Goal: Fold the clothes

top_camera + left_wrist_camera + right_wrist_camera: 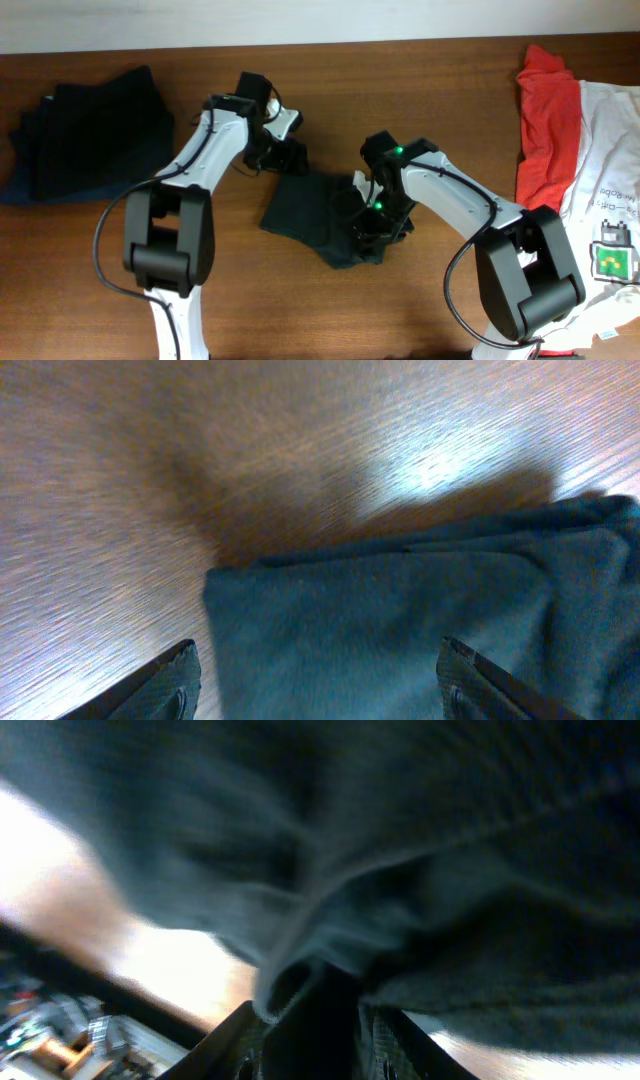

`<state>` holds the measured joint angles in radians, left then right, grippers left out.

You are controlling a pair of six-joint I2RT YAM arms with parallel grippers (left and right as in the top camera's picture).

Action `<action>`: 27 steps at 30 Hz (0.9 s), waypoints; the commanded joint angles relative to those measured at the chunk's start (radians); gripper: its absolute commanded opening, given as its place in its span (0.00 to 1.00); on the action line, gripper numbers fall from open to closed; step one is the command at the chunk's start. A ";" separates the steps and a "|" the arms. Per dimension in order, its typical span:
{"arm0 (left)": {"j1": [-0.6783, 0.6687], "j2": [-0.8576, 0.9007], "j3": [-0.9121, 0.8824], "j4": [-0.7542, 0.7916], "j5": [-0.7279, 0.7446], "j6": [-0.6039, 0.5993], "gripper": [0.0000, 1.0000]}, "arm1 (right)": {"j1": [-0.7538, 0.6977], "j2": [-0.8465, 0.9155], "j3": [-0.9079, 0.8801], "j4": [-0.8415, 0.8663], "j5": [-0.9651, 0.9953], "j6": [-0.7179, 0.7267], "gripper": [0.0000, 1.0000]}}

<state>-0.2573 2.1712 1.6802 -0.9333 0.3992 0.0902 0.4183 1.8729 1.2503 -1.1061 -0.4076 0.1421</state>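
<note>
A small dark folded garment [315,212] lies on the brown table in the middle of the overhead view. My left gripper [288,158] hovers at its far left corner, jaws wide open and empty; in the left wrist view [318,685] the dark cloth [400,620] lies between and below the fingers. My right gripper [372,228] is at the garment's right edge, shut on a fold of the dark cloth [330,920], which fills the right wrist view above the jaws [315,1030]. No NIKE letters show.
A stack of folded dark navy and black clothes [85,130] lies at the far left. A red garment [548,120] and a white printed garment [610,210] lie at the right edge. Bare wood [330,310] runs along the front.
</note>
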 commanded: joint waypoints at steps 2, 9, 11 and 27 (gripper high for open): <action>-0.010 0.088 0.006 -0.068 -0.016 0.017 0.75 | -0.043 -0.001 -0.037 0.001 0.295 0.057 0.40; -0.008 0.097 0.006 -0.406 -0.076 0.017 0.73 | -0.168 -0.001 -0.036 0.125 0.392 0.045 0.45; -0.008 0.097 0.006 -0.449 -0.095 0.017 0.73 | -0.181 -0.004 -0.027 0.097 0.375 0.045 0.51; -0.009 -0.046 0.082 -0.021 -0.048 -0.006 0.68 | -0.237 -0.030 0.280 -0.195 -0.151 -0.111 0.59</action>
<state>-0.2665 2.1571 1.7378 -1.0470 0.3405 0.0837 0.1444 1.8599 1.5417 -1.2854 -0.3088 0.1253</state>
